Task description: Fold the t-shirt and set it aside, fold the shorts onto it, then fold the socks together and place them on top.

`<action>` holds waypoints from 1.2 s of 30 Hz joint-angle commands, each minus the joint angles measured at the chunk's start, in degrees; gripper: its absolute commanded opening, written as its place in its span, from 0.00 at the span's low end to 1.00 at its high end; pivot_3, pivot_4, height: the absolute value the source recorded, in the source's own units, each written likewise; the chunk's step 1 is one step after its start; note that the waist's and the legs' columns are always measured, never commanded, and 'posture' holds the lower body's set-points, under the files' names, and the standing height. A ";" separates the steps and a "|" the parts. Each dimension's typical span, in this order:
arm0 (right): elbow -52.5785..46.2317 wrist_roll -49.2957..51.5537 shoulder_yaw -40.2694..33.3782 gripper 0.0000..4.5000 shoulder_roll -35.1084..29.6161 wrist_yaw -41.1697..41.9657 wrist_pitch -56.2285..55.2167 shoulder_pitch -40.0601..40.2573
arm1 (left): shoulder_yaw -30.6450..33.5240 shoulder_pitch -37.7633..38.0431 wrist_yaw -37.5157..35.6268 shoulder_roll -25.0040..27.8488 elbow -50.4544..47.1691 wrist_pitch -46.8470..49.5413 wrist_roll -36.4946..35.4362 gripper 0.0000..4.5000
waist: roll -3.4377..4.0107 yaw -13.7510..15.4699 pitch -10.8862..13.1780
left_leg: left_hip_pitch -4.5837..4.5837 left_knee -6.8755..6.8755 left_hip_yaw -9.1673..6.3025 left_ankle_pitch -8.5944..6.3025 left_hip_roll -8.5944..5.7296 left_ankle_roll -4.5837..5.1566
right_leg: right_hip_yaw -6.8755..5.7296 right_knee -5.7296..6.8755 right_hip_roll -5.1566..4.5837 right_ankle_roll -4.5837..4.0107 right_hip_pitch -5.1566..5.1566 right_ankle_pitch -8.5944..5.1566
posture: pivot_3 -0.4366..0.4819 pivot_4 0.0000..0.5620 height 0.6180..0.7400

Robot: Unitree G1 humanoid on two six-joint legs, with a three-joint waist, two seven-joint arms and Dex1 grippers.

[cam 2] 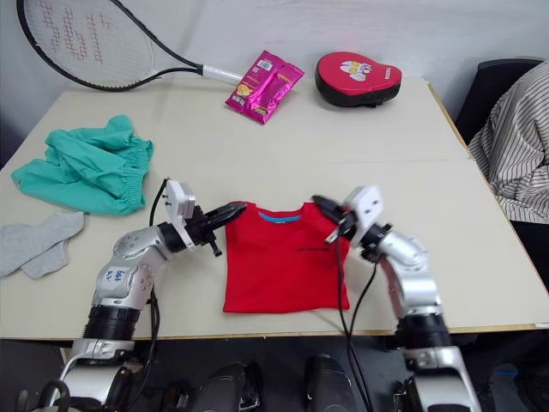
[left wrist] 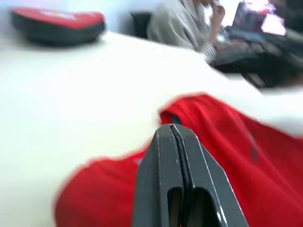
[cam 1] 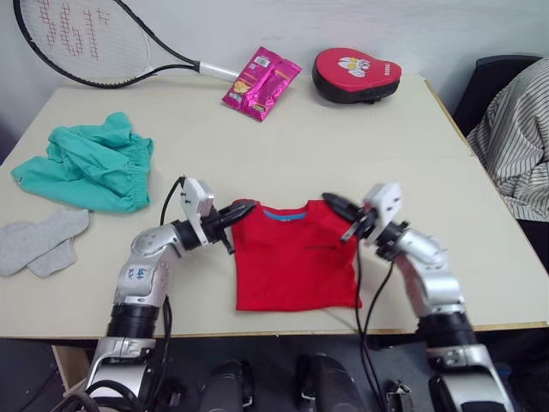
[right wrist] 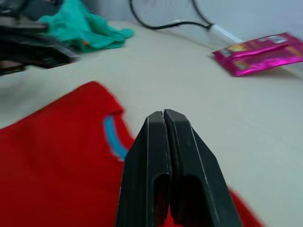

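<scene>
Near the counter's (cam 1: 480,232) front edge lies the t-shirt (cam 1: 296,257), collar far, long axis running near to far. Left gripper (cam 1: 240,215) sits at its left shoulder and right gripper (cam 1: 337,209) at its right shoulder, both jaws pressed together, equally near; whether cloth is pinched, I cannot tell.

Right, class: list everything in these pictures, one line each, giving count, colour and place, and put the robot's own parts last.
Red cloth t-shirt: one, table's near edge.
Teal-green cloth shorts: one, crumpled, robot's left.
Light grey ankle socks: two, near the shorts.
Black-framed tennis racket: one, far left.
Pink foil snack packet: one, far middle.
Red padded mitt: one, far right.
Beige table: one.
Person in striped shirt: one, right.
Left gripper, right gripper: black, jaws shut, at the t-shirt's shoulders.
</scene>
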 commanded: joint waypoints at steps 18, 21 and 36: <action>0.19 -5.65 3.84 0.01 -0.42 -4.18 -2.82 8.18 | 1.21 -6.33 18.37 -3.28 21.72 -12.50 12.52 0.00 | -0.11 0.15 -0.06 | 0.04 0.00 -0.10 -0.03 0.00 0.04 | -0.04 -0.07 -0.03 0.01 0.07 0.02 | 0.48 0.27 1.00; -3.08 -1.81 3.46 0.01 0.80 -2.76 -0.96 7.89 | 1.88 -5.54 12.91 -2.63 16.60 -14.98 9.41 0.00 | -0.12 0.12 -0.06 | 0.01 0.00 -0.09 -0.03 0.01 0.03 | -0.06 -0.07 -0.02 0.01 0.05 0.02 | 0.48 0.27 1.00; 21.69 -1.87 -3.37 0.01 -2.92 -0.64 -7.38 -7.60 | -14.24 4.91 -3.14 2.82 -4.03 -5.87 13.22 0.00 | -0.13 0.14 -0.04 | -0.10 -0.07 -0.04 -0.03 -0.06 0.07 | -0.05 -0.15 -0.05 0.00 -0.03 0.01 | 0.48 0.27 1.00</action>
